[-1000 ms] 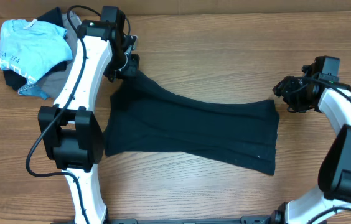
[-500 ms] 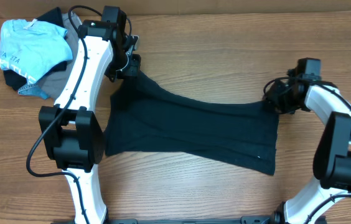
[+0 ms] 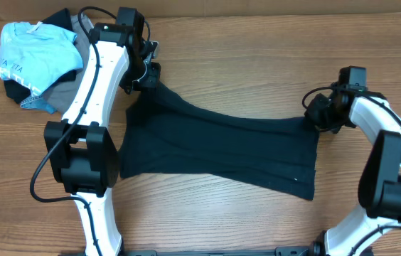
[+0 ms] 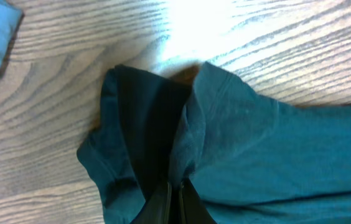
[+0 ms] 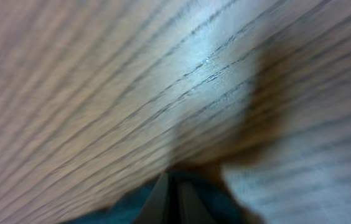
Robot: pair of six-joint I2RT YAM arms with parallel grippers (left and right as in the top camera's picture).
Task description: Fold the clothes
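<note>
T-shirt (image 3: 222, 149), black, lies spread across the middle of the bench (image 3: 243, 57), long axis left to right and mostly flat. The far edge sags in a curve between the two held corners. The near edge lies loose on the wood, and there's a small white mark (image 3: 298, 179) near the front right corner.

Left pincer (image 3: 147, 77) is closed on the far-left corner. The wrist view shows cloth bunched into a ridge running into the shut fingertips, with a fold of sleeve flopped beside it. Solid bite.

Right pincer (image 3: 316, 115) is closed at the far-right corner. Its wrist view shows the fingers together with dark cloth around the tips, so I read it as pinching the edge. The bite looks thin, though, and I can't tell how many layers it holds.

Handling, my read: light, limp cotton with no stiffness. It drapes and sags wherever it's unsupported, and it drags on the wood instead of sliding clean. It isn't fragile, but a shallow pinch can slip out under tension. Best hold is at corners and seams where the cloth is doubled, both sides moved evenly to keep the span taut.

A light-blue shirt (image 3: 33, 57) and a grey garment (image 3: 62, 98) are piled at the far left, well apart from the T-shirt's body and just beside the left arm. Neither is part of this.
</note>
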